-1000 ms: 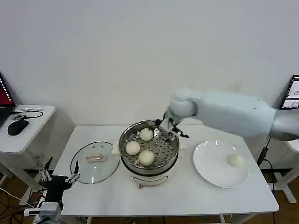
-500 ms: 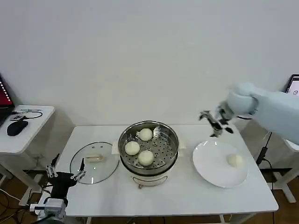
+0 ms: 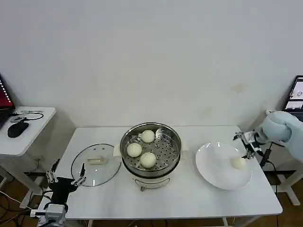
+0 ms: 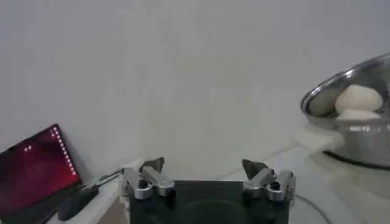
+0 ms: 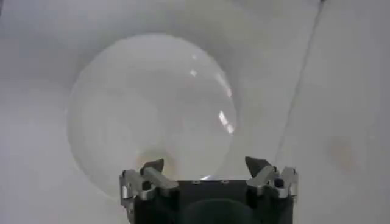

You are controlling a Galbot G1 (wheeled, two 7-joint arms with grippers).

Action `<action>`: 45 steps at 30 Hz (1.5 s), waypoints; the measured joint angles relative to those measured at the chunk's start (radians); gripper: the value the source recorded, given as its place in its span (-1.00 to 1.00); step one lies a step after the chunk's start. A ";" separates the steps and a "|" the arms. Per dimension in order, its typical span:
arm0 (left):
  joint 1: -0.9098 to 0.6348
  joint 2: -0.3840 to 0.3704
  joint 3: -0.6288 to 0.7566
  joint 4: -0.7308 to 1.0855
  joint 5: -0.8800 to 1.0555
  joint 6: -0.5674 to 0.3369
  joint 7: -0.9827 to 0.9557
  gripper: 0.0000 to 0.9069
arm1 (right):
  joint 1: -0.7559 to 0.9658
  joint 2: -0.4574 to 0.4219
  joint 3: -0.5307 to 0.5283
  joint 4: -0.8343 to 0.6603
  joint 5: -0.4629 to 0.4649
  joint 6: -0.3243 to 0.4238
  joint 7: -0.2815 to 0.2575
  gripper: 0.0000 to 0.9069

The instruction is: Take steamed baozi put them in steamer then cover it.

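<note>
The steamer (image 3: 150, 152) stands mid-table with three steamed baozi on its perforated tray (image 3: 147, 136), (image 3: 134, 150), (image 3: 148, 160). A fourth baozi (image 3: 238, 162) lies on the white plate (image 3: 215, 170) at the right. The cover (image 3: 96, 163), a glass lid with a cream handle, lies flat on the table left of the steamer. My right gripper (image 3: 246, 144) hovers open and empty over the plate's far right rim, just above that baozi; its wrist view looks down on the plate (image 5: 152, 103). My left gripper (image 3: 65, 178) waits open, raised by the table's front left corner, with the steamer (image 4: 365, 137) off to its side.
A small side table (image 3: 23, 137) at the left carries a mouse and a laptop (image 4: 33, 167). A screen (image 3: 297, 93) and a cable stand off the table's right edge. Bare tabletop lies in front of the steamer and plate.
My right arm has swung from above the steamer rightward and down to the plate's far right edge, still open and empty. The three baozi in the steamer stayed put.
</note>
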 measured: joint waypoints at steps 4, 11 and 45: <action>0.001 0.000 0.000 0.006 0.002 0.000 0.000 1.00 | -0.072 0.013 0.054 -0.039 -0.027 -0.002 0.001 1.00; -0.001 0.000 0.003 0.016 0.003 0.000 0.000 1.00 | -0.160 0.050 0.128 -0.115 -0.062 0.004 0.014 1.00; 0.008 -0.008 -0.012 0.015 0.004 -0.003 -0.001 1.00 | -0.243 0.216 0.228 -0.352 -0.111 0.003 0.027 0.31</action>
